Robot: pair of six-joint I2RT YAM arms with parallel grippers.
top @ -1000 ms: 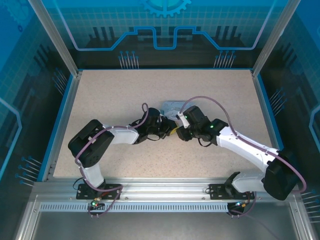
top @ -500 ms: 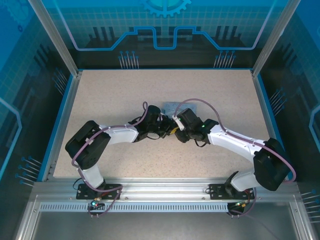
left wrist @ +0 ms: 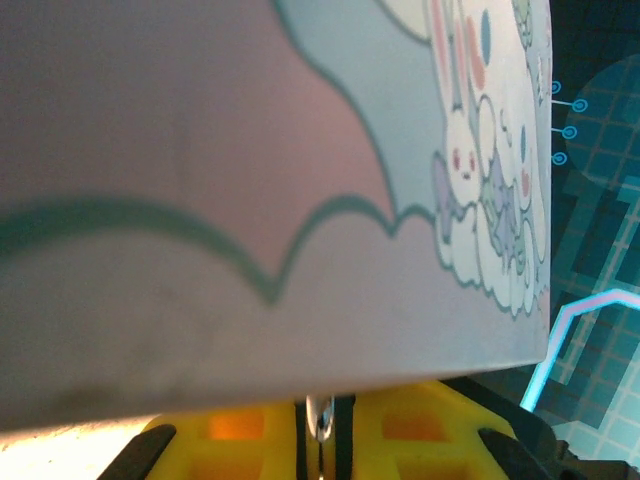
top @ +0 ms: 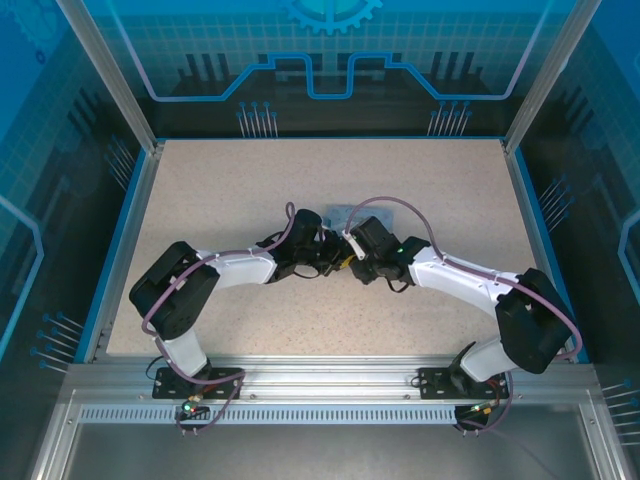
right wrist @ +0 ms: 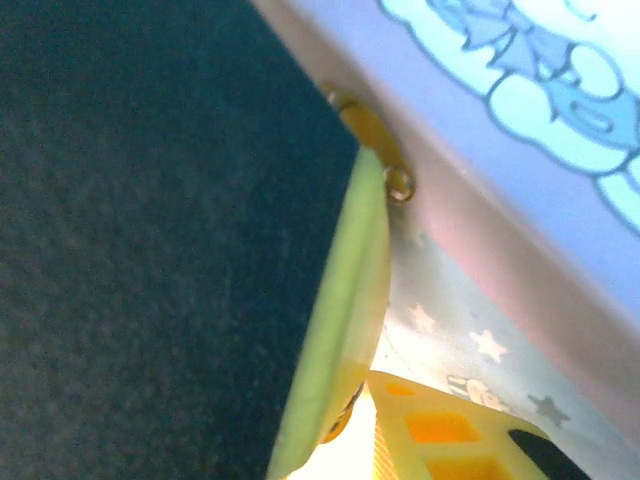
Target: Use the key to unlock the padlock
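left gripper (left wrist: 320, 436) is clamped on a thin metal sliver, the key (left wrist: 320, 418), just below the tin (left wrist: 250, 200). padlock (right wrist: 368, 128), a brassy blur, sits against the tin's edge. right gripper (top: 353, 262): part open.

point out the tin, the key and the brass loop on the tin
tin (left wrist: 250, 200), left wrist view, printed face
key (left wrist: 320, 418), left wrist view, shiny tip
brass loop (right wrist: 408, 188), right wrist view, its rim

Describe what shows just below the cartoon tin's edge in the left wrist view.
Yellow fingers of the left pincer, shut on a thin metal sliver, likely the key. The tin hides the key's tip and whatever it meets.
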